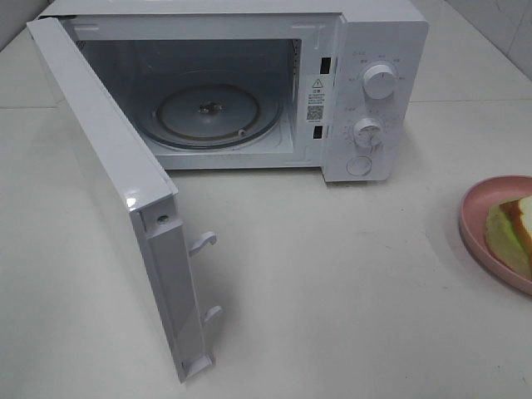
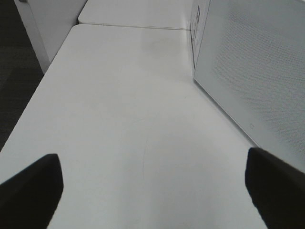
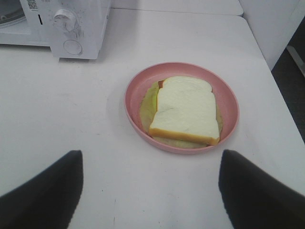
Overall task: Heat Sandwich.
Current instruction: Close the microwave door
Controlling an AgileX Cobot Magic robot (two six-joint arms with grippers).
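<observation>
White bench [image 1: 332,274] carrying microwave [image 1: 374,91], door [image 1: 116,208] swung open, turntable [image 1: 208,112] bare. Sandwich [image 3: 185,109] sitting on pink plate [image 3: 228,102], right of microwave. Both arms' jaws gaping wide, holding nothing. Right gripper [image 3: 150,191] hovering near plate; pickup looking next, needing descent around plate rim.

White microwave [image 1: 366,91], pink plate [image 3: 138,90], white-and-tan sandwich [image 3: 186,109] over pale green.

Sandwich [image 1: 522,224] and pink plate [image 1: 478,229] cropped at exterior frame edge; dial markings unreadably small.
</observation>
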